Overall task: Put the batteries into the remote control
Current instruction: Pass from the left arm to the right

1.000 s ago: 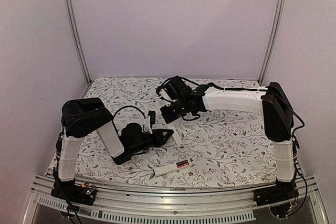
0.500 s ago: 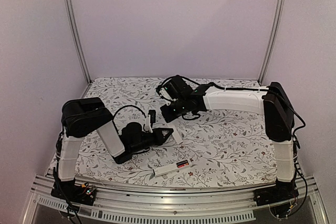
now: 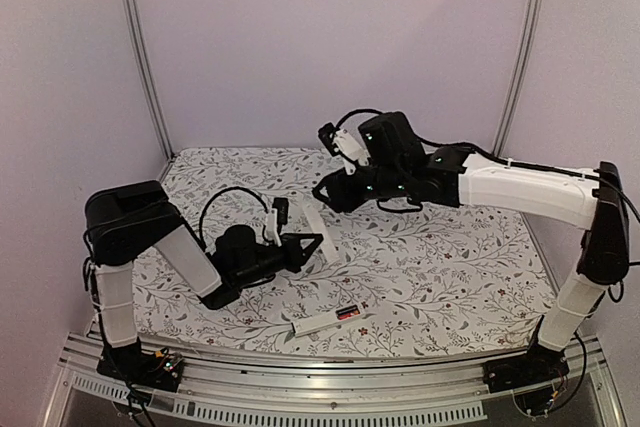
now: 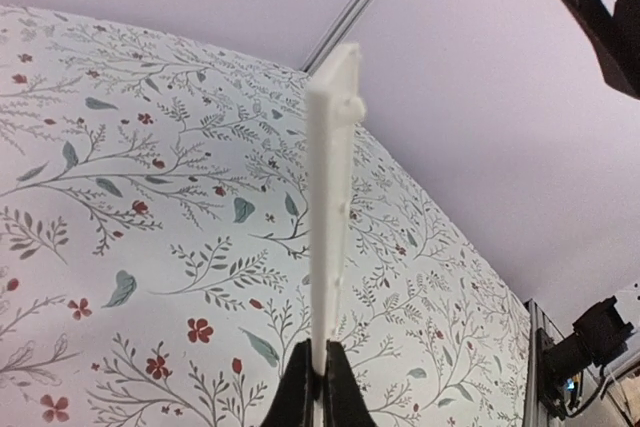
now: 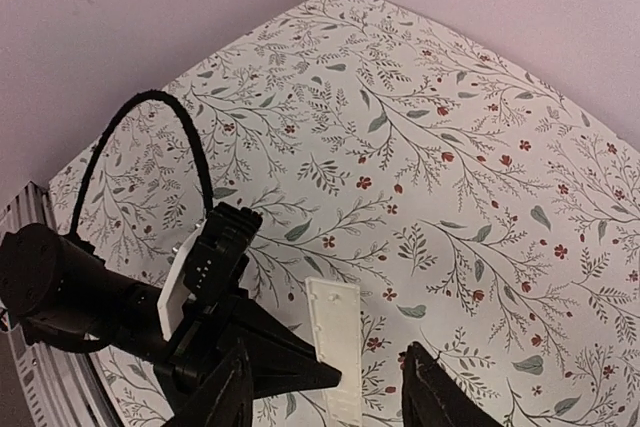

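Observation:
The remote control (image 3: 318, 323), a slim white bar, lies near the table's front edge. The batteries (image 3: 348, 312) show as a small red and dark patch at its right end. A thin white cover plate (image 3: 313, 221) stands upright in the air, and my left gripper (image 3: 318, 241) is shut on its lower end. In the left wrist view the plate (image 4: 330, 207) rises edge-on from the closed left gripper (image 4: 320, 387). My right gripper (image 5: 328, 352) hangs open above the plate (image 5: 335, 332), with both fingers off to one side of it and neither touching it; from above it (image 3: 332, 190) sits just behind the plate.
A flowered cloth (image 3: 440, 267) covers the table. Metal frame posts (image 3: 142, 57) stand at the back corners and an aluminium rail (image 3: 330, 367) runs along the front. A black cable (image 5: 150, 112) loops over the left wrist.
The right gripper has opened, and its arm has risen and stretched out higher. The left gripper has taken the cover plate from the right gripper and holds it upright.

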